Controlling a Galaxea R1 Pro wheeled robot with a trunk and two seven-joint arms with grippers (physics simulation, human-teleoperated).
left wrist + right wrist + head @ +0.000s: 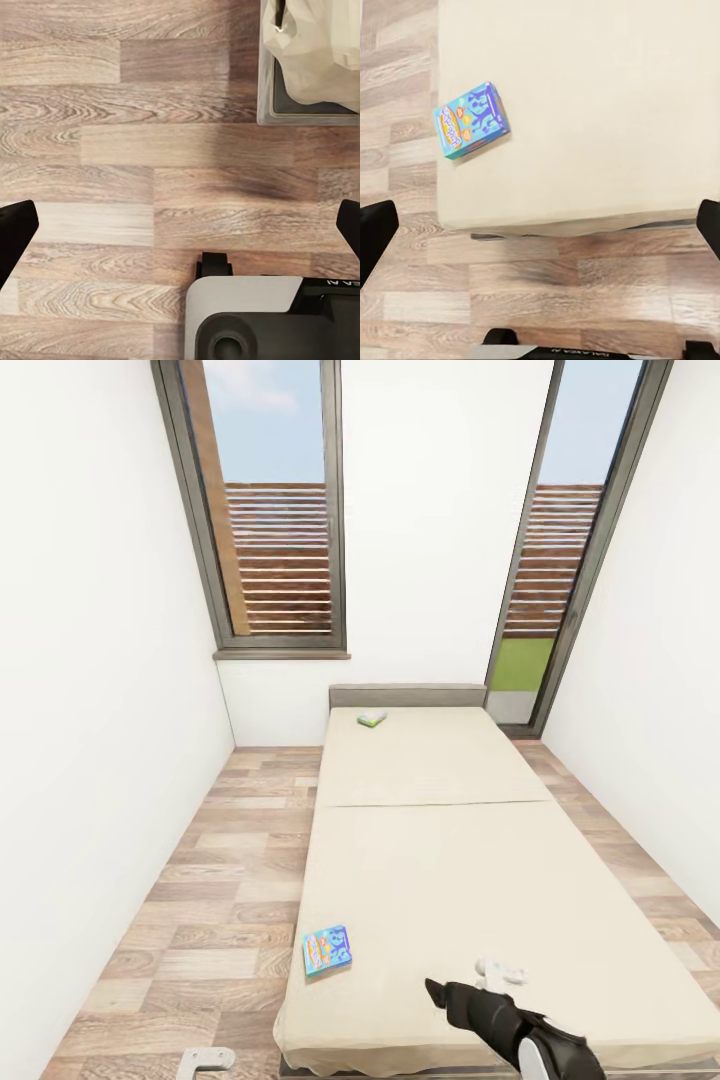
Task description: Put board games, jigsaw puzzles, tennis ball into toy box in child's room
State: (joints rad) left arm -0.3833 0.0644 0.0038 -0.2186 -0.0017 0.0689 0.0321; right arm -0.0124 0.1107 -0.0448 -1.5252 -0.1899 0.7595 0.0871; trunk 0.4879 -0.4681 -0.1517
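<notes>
A blue board game (327, 950) lies flat near the foot-end left corner of the beige bed (440, 860). The right wrist view looks down on the blue game (471, 120) beside the mattress edge (585, 217). A white-green board game (372, 718) rests by the grey headboard. My right gripper (540, 232) hangs open over the bed's foot edge, empty, away from the blue game; its arm (500, 1010) reaches over the mattress. My left gripper (180, 229) is open over bare wood floor. The toy box, table, jigsaw puzzles, tennis ball and Skip-Bo game are out of view.
Wood floor (230, 880) runs along the bed's left side up to a white wall. Tall windows (280, 510) stand behind the headboard. A corner of the bed's grey frame with the beige sheet over it is near my base (255, 315).
</notes>
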